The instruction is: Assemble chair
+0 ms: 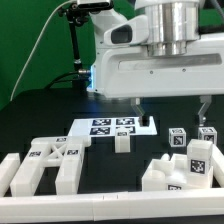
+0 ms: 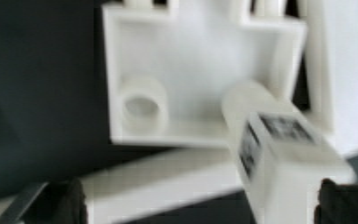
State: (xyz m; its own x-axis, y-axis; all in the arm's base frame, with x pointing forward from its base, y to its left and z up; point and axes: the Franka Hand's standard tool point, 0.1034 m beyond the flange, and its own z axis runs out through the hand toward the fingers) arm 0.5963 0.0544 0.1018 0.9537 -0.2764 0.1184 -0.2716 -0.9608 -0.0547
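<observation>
The chair is in white tagged parts, loose except for one leg standing in the seat. In the exterior view a wide block (image 1: 45,162) lies at the front left. A chunky cluster (image 1: 180,168) lies at the front right, with two small tagged cubes (image 1: 178,138) (image 1: 208,133) behind it. A small white peg (image 1: 122,141) stands by the marker board. My gripper (image 1: 172,107) hangs open and empty above the right cluster. In the wrist view my gripper (image 2: 197,205) is open over a white slab with a round hole (image 2: 185,70) and a tagged white post (image 2: 282,140). The view is blurred, and nothing sits between the fingertips (image 2: 51,205).
The marker board (image 1: 110,126) lies flat in the middle of the black table. A white border rail (image 1: 110,207) runs along the front edge and shows as a pale band in the wrist view (image 2: 149,185). A black stand with cables (image 1: 75,45) is at the back.
</observation>
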